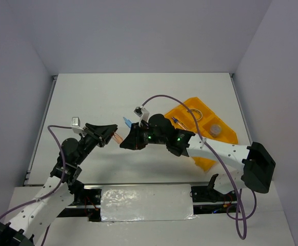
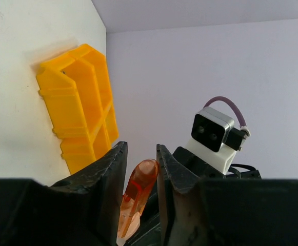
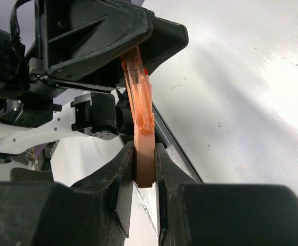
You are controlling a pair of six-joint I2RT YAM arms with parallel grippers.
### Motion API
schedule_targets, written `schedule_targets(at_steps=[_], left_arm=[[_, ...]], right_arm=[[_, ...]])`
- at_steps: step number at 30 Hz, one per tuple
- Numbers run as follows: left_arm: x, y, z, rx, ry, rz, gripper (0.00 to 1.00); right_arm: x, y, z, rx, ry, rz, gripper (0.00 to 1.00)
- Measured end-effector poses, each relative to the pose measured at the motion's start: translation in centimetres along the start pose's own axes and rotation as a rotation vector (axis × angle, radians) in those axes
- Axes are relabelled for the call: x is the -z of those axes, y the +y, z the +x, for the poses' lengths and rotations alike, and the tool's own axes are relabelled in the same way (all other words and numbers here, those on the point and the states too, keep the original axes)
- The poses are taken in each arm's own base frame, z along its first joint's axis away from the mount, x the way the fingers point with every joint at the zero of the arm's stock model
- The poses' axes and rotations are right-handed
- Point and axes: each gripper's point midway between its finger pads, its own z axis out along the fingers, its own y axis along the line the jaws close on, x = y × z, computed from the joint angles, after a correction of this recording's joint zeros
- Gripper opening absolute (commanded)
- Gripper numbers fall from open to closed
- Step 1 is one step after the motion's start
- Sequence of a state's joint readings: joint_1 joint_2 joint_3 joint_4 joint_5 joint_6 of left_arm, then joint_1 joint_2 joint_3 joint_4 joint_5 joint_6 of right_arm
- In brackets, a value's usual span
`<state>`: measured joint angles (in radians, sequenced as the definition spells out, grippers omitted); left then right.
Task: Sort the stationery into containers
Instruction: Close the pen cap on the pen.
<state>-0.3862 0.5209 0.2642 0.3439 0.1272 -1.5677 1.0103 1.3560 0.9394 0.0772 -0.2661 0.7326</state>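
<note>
step: mid-air handover | right gripper (image 3: pixel 143 171) clenched on salmon-pink pen (image 3: pixel 141 110) base | left gripper (image 2: pixel 141 154) flanks its tip, clamp cannot tell | tray (image 1: pixel 230 136) at 3 o'clock of pen (probably a re-grip for better placing)

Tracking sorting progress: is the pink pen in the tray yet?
Out. The right gripper is shut on the pink pen, well apart from the yellow tray.
</note>
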Motion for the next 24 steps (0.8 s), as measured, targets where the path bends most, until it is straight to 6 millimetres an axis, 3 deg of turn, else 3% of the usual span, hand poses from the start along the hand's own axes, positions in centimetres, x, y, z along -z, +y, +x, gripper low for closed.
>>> schedule_targets(at_steps=[8,16,24], left_arm=[[-0.03,0.97,-0.06,-0.034,-0.002,-0.035,0.19],[-0.50,0.65,0.15,-0.036,0.015,-0.016,0.00],[-0.51,0.20,-0.05,-0.047,0.008,0.004,0.00]], right_arm=[[0.27,0.51,-0.12,0.006,-0.002,-0.018,0.00],[0.40,0.42,-0.11,0.007,-0.008,-0.017,0.00],[0.17,0.67,-0.52,0.010,-0.018,-0.023,0.00]])
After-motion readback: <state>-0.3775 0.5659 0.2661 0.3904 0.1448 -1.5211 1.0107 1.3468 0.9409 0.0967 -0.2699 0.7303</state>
